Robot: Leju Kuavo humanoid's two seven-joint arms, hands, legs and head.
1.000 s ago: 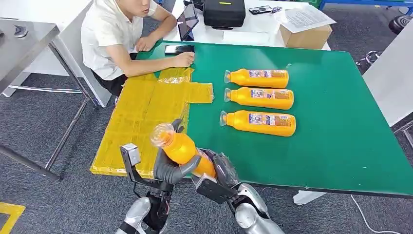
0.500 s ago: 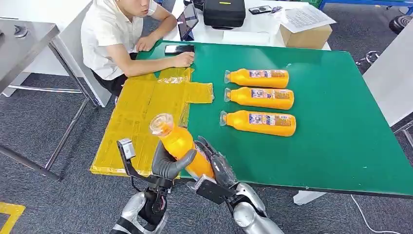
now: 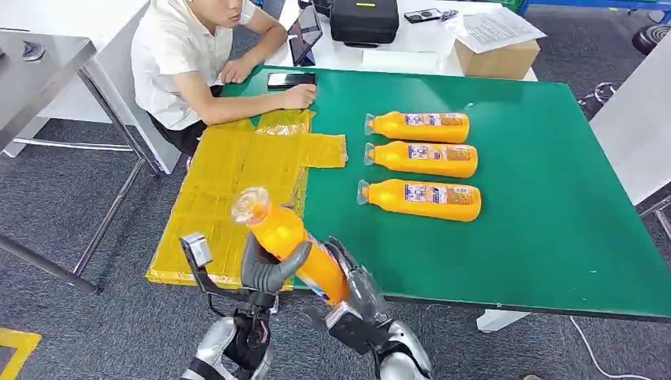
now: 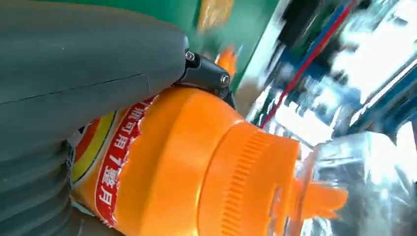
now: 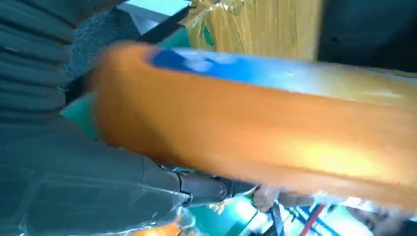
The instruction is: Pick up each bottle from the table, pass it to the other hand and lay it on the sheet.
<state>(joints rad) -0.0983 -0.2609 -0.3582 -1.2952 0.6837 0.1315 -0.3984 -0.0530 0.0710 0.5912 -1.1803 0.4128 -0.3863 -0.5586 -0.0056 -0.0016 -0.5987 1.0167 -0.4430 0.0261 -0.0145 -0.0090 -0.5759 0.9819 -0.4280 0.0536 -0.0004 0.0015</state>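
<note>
**Bottle shifted toward the sheet**

You see the held bottle [image 3: 289, 241] has moved a little left since the frame before. The left hand [image 3: 265, 265] grips it around the middle. The right hand [image 3: 352, 273] lies against its lower end; it is opening, not gripping. The bottle hangs tilted over the near corner of the yellow sheet [image 3: 221, 190]. Three bottles [image 3: 423, 158] lie on the green table [image 3: 554, 206].

High head view, close wrist views

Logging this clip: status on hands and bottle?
Left robot hand grips bottle. Right robot hand open beside it. Bottle tilted above sheet edge. Nothing in the way.
</note>
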